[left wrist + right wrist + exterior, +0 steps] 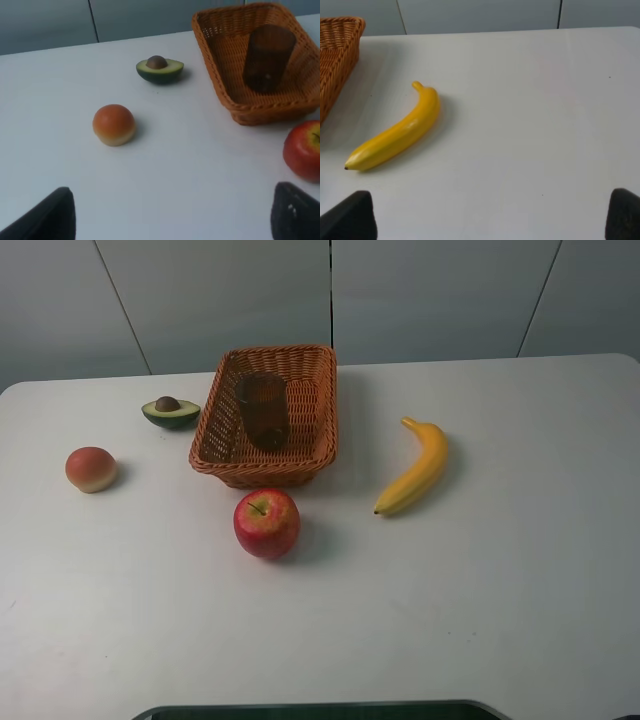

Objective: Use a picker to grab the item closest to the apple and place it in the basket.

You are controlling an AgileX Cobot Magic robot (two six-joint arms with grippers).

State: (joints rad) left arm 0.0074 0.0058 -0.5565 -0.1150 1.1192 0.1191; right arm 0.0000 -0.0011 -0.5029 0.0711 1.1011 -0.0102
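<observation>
A red apple (267, 523) (303, 150) rests on the white table just in front of the orange wicker basket (222, 415) (215, 60) (335, 55). A brown cup (263, 410) (267, 57) stands inside the basket. To the right of the apple lies a yellow banana (416, 469) (397, 132). Neither gripper appears in the exterior high view. The left gripper (172, 220) is open, its dark fingertips (50, 217) wide apart above bare table. Wide open too is the right gripper (492, 217), with the banana ahead of it.
An avocado half (171, 412) (160, 70) lies left of the basket. A round orange-red fruit (91, 469) (114, 124) sits further left near the table edge. A dark strip (320, 710) runs along the table's near edge.
</observation>
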